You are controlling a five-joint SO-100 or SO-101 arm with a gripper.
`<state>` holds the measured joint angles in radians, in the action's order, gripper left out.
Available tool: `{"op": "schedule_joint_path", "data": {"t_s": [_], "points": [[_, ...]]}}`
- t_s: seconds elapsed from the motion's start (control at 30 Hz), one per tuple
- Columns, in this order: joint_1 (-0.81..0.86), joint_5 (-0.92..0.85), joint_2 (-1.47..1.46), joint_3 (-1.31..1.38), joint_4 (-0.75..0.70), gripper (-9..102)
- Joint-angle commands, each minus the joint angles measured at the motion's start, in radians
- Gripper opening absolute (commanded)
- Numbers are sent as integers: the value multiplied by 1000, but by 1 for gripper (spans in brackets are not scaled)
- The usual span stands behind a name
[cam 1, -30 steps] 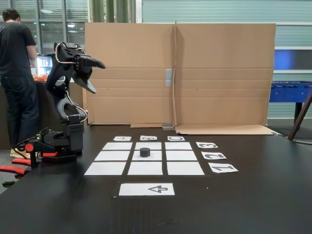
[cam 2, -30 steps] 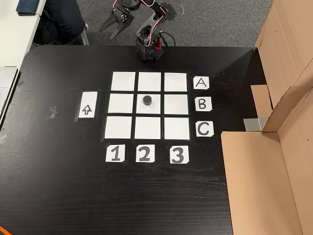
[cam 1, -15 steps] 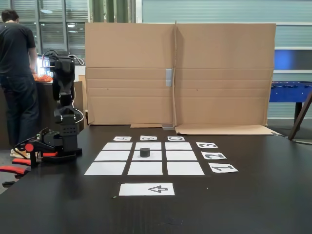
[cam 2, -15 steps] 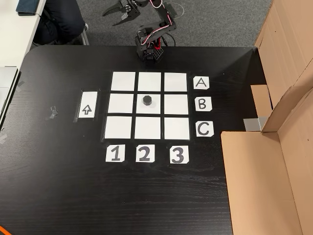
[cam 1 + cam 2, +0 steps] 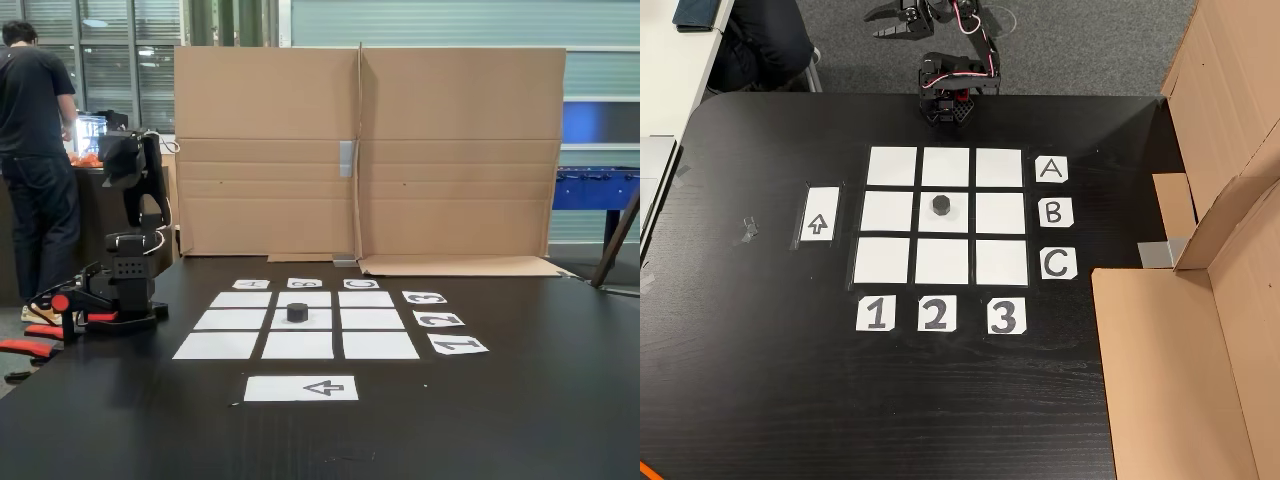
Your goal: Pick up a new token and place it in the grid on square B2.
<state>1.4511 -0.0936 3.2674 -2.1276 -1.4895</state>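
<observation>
Centrally, token (image 5: 940, 206) on square B2 (image 5: 958, 222), well apart from claw (image 5: 884, 17), spread wide, empty

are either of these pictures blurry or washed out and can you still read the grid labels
In a fixed view looking down, sharp and evenly lit: the A label reads clearly and the token is crisp. In a fixed view from table height, the table shows soft sheen, and the foreshortened labels read poorly.

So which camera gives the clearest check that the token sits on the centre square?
The fixed view looking straight down: the token sits in the middle of square B2, white paper showing all around it and the row and column labels readable. The low fixed view from the table's front shows the token side-on, with the grid foreshortened.
</observation>
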Motion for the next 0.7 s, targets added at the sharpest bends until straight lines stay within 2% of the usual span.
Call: {"op": "schedule_joint_path", "data": {"t_s": [0.0,0.2,0.67], "points": [[43,11,58,-84,29,15],[83,25,57,-204,43,7],[129,41,58,-509,135,1]]}}
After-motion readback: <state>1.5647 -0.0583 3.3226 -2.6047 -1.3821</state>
